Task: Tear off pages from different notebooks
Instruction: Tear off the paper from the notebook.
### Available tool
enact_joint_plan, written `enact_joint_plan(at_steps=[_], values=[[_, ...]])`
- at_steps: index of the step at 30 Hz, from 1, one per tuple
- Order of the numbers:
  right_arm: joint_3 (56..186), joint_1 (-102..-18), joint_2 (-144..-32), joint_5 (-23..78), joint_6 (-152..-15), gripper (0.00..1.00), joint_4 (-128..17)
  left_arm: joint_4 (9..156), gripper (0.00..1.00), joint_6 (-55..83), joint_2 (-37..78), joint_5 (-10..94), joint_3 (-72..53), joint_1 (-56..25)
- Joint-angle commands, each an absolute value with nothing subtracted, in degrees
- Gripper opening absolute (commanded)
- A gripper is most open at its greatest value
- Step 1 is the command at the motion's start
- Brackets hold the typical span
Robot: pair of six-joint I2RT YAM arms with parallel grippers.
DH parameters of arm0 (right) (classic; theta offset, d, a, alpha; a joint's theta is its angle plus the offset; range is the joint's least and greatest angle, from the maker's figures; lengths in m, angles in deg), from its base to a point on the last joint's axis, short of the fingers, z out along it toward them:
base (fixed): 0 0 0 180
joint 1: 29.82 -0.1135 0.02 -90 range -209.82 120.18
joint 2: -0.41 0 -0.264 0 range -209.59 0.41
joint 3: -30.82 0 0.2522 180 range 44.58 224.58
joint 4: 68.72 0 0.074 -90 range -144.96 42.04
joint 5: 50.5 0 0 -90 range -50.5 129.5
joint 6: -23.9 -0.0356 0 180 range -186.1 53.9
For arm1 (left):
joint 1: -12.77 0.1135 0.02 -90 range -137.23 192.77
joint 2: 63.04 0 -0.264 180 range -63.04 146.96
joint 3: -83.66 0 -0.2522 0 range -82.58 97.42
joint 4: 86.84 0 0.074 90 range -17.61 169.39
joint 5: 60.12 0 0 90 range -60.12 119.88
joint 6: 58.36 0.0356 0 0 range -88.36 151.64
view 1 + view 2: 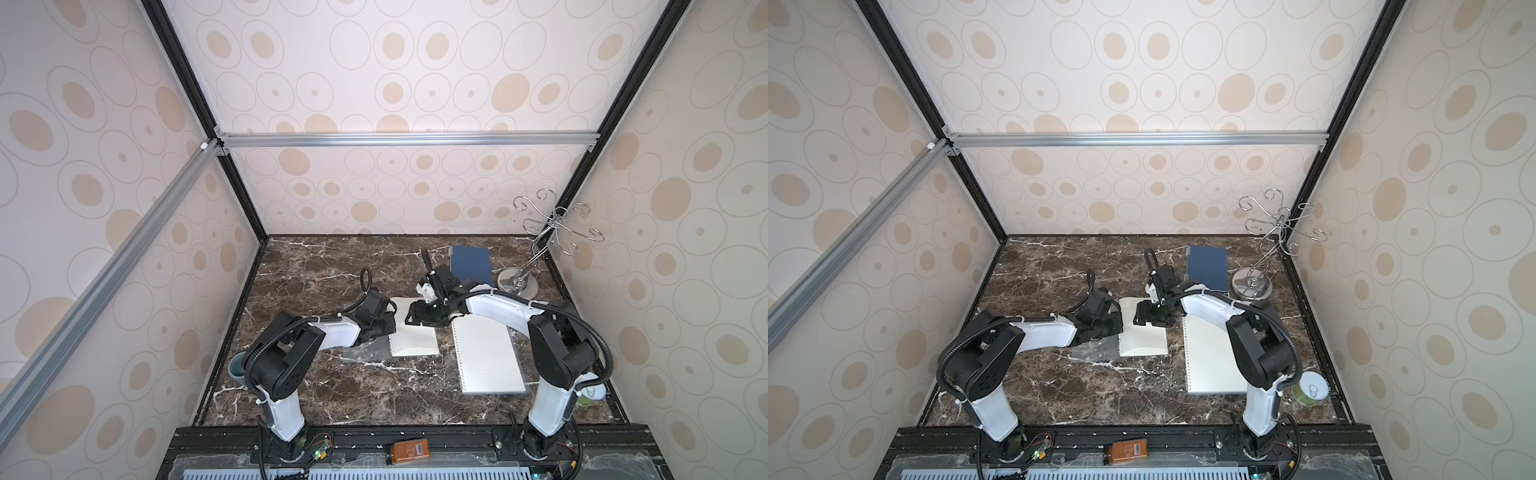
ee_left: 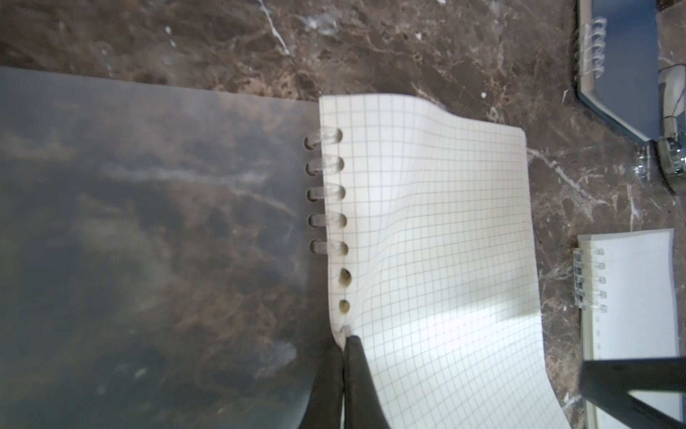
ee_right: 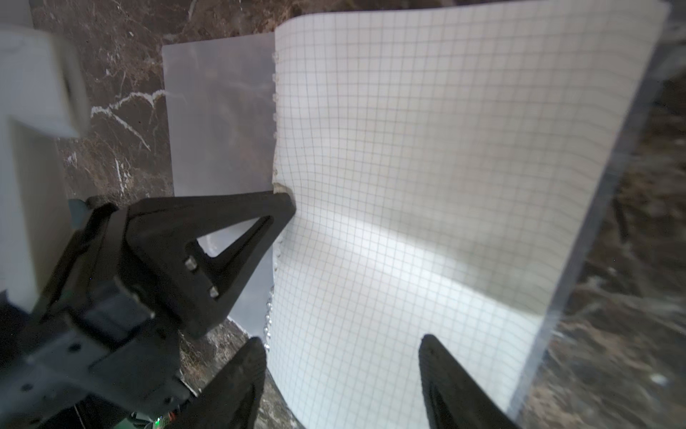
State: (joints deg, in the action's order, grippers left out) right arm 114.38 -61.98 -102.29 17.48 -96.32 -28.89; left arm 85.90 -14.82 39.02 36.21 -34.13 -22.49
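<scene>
Marble table (image 1: 332, 266) carries three notebooks. Large notebook (image 1: 488, 357): near right, long axis near-to-far, spiral on its left; far end hidden under the right arm. Blue notebook (image 1: 471, 264): far right, shut, near corner cut off by the wrist. Small notebook (image 1: 415, 347): centre, clear cover (image 2: 148, 223) flipped open leftward, far part hidden by both wrists. Page (image 2: 427, 223): gridded top sheet, buckled, long axis along the spiral, hole edge leftward; five rings threaded, remaining holes free. Left gripper (image 2: 344, 340): pinched tight on the page's hole edge, near its middle. Right gripper (image 3: 341, 338): jaws apart over the page; contact unclear.
</scene>
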Motion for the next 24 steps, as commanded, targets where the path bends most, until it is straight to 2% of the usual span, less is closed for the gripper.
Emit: enact_joint_plan(at_steps=[1, 6, 10, 24], values=[[108.8, -59.6, -96.8, 15.7, -100.3, 0.69, -29.4, 75.9, 0.00, -13.9, 42.8, 36.4, -37.1, -23.3], [99.0, -58.3, -90.5, 8.8, -107.2, 0.70, -35.5, 76.0, 0.00, -14.0, 43.0, 36.8, -36.9, -23.3], [93.9, -57.8, -87.6, 9.5, -108.6, 0.72, -36.6, 76.1, 0.00, -13.8, 43.1, 37.0, -36.8, -23.3], [93.0, -56.8, -91.3, 7.9, -109.0, 0.72, -41.3, 76.1, 0.00, -13.9, 42.6, 37.0, -37.2, -23.3]])
